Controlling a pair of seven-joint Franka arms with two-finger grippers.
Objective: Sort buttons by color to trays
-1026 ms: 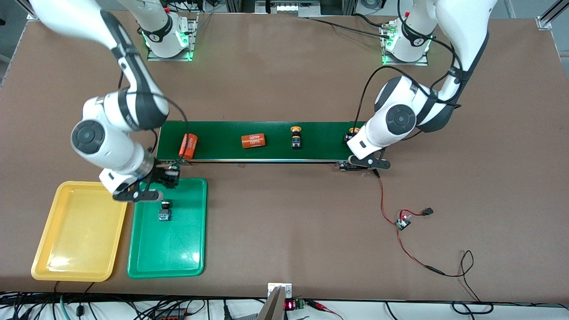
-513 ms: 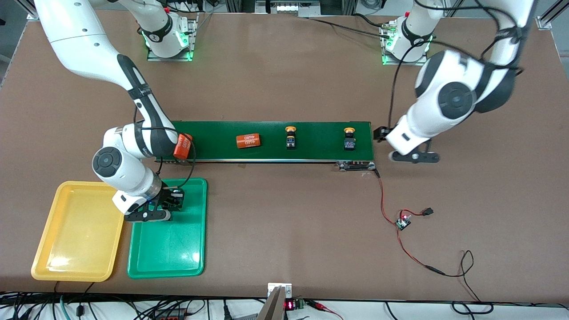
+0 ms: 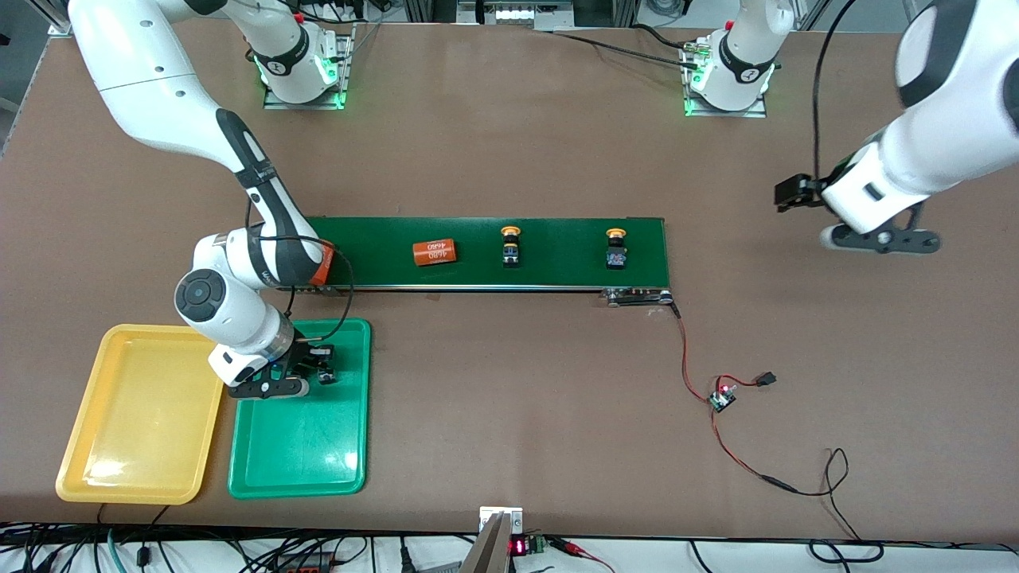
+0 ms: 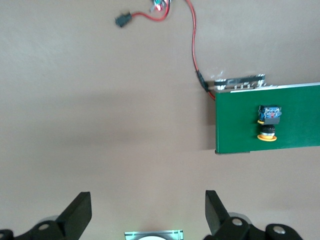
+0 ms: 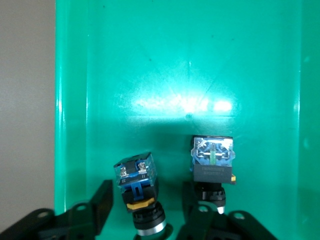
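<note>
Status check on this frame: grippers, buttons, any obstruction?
Right gripper low in green tray, fingers parted beside two buttons. Left gripper open over bare table. Two yellow-capped buttons on belt. Nothing blocking.

My brown table (image 3: 493, 414), belt and trays
On it lie the green belt (image 3: 557, 255), a yellow tray (image 3: 87, 469) beside a green tray (image 3: 302, 461), and a small wired board (image 3: 723, 396)

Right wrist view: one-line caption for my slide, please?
Right hand low over the green tray, fingers apart around one of two buttons lying in it.
</note>
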